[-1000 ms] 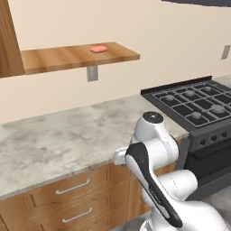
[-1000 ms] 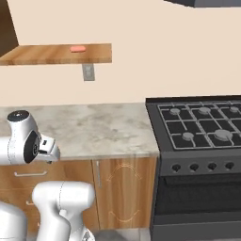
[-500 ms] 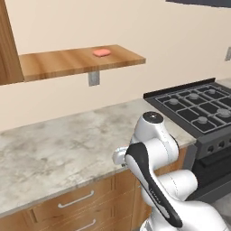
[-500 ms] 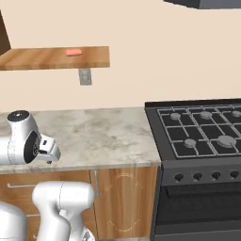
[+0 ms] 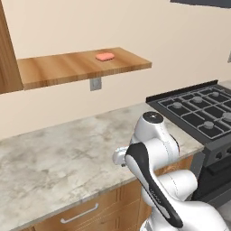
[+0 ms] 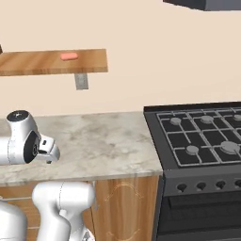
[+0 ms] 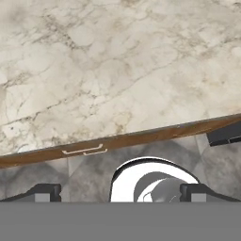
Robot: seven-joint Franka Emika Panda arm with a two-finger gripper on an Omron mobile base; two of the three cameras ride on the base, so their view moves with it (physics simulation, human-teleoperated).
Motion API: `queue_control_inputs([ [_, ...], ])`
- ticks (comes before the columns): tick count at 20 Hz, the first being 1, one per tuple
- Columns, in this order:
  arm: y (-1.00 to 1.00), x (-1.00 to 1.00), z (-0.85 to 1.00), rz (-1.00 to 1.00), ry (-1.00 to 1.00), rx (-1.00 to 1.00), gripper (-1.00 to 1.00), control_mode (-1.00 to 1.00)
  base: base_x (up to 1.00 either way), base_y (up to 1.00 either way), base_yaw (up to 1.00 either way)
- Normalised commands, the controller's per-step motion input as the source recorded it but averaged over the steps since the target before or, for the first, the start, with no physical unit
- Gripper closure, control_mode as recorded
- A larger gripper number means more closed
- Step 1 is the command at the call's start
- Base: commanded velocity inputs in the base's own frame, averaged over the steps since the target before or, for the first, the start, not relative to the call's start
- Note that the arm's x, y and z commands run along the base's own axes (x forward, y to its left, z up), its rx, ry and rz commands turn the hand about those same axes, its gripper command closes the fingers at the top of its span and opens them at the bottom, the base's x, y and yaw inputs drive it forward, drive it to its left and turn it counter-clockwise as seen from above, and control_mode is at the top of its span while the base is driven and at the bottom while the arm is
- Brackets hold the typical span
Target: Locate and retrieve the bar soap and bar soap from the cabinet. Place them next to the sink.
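A salmon-pink bar soap (image 5: 104, 56) (image 6: 69, 56) lies on the flat open wooden shelf (image 5: 67, 67) (image 6: 52, 62) on the wall above the counter. A brown edge of the cabinet (image 5: 8, 54) shows at the far left. The second bar soap and the sink are out of view. My arm is folded low in front of the counter, far below the shelf. In the hand view my gripper (image 7: 121, 193) points down over the counter's front edge, its fingertips (image 7: 44, 192) wide apart and open, with nothing between them.
A marble counter (image 5: 58, 158) (image 6: 103, 141) (image 7: 117, 61) runs under the shelf, with wooden drawers (image 5: 81, 212) below it. A black gas stove (image 5: 198, 108) (image 6: 202, 136) stands to the right. A wall outlet (image 5: 95, 84) sits under the shelf.
The whole picture has shifted in both base views, so the base has moved; the shelf and stove sit lower in the frames. The arm keeps its folded pose.
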Motion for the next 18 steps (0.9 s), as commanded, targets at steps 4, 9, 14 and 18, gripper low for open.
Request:
queue_control_inputs([
  [4, 0.0, 0.0, 0.0, 0.0, 0.0, 0.0, -1.0, 1.0, 0.16, 0.14, -0.02],
  [9, 0.0, 0.0, 0.0, 0.0, 0.0, 0.0, -1.0, 1.0, 0.18, 0.0, 0.0],
  [14, 0.0, 0.0, 0.0, 0.0, 0.0, 0.0, -1.0, 1.0, 0.47, 0.09, -0.01],
  [18, 0.0, 0.0, 0.0, 0.0, 0.0, 0.0, -1.0, 1.0, 0.41, 0.11, -0.02],
])
